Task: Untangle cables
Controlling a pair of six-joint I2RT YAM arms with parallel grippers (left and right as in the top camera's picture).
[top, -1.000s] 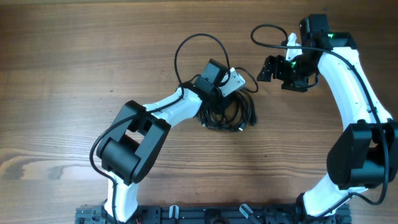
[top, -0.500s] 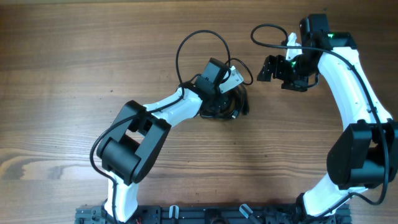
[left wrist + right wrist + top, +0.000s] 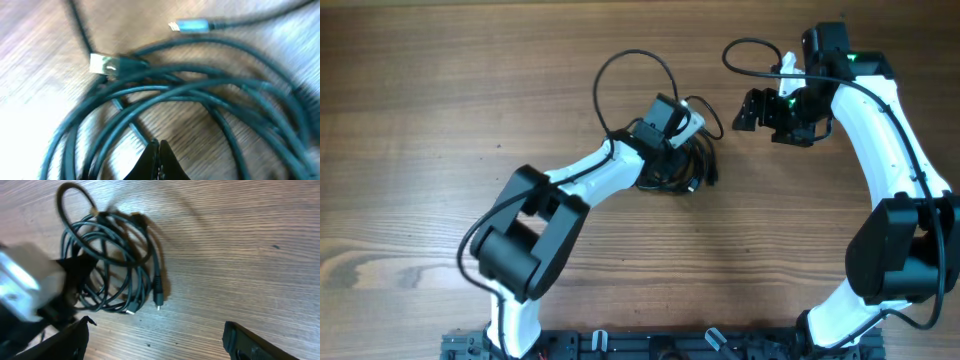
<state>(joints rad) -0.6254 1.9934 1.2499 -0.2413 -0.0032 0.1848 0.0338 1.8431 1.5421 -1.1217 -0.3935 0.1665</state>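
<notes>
The cables (image 3: 682,170) lie as one small bundle of thin black cords on the wooden table, just below my left gripper (image 3: 686,126). In the left wrist view the loops (image 3: 200,95) fill the frame, with a metal plug (image 3: 106,64) and a second plug end (image 3: 189,25). My left gripper (image 3: 159,146) is shut, and one strand runs into its tips. My right gripper (image 3: 752,108) is open and empty, to the right of the bundle and apart from it. In the right wrist view the bundle (image 3: 120,270) sits beyond the wide-open fingers (image 3: 157,340), with a plug end (image 3: 158,299) pointing at them.
A thicker black arm wire (image 3: 630,60) loops above the left wrist and another (image 3: 750,48) curls beside the right wrist. The bare wooden table (image 3: 440,100) stretches to the left and along the front.
The bundle has been drawn tighter and pulled up and left toward my left gripper, which shifted slightly left. The right arm has not moved.
</notes>
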